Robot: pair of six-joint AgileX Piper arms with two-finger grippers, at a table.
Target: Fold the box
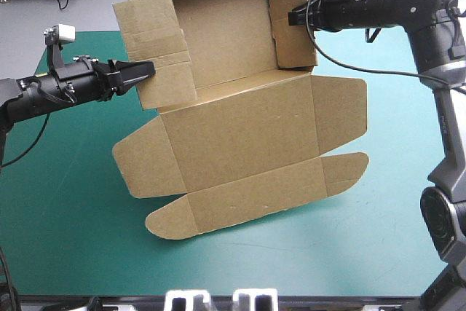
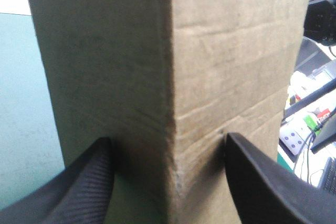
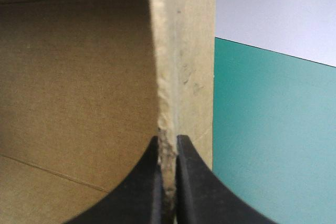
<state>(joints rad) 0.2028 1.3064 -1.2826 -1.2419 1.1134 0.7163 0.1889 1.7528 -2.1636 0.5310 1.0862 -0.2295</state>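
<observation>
The brown box lies on the table's far half, tilted, its tray part raised with walls up and its lid and flaps flat toward the front. My left gripper is at the tray's left wall. In the left wrist view a folded corner of the box stands between the spread fingers of the left gripper, which is open. My right gripper is at the tray's right wall. In the right wrist view the right gripper is shut on the top edge of that box wall.
The teal-green cover shows in front of the box and on both sides of it. The tray's back wall reaches past the table's far edge, over grey floor. The right arm's cable hangs beside the tray's right wall.
</observation>
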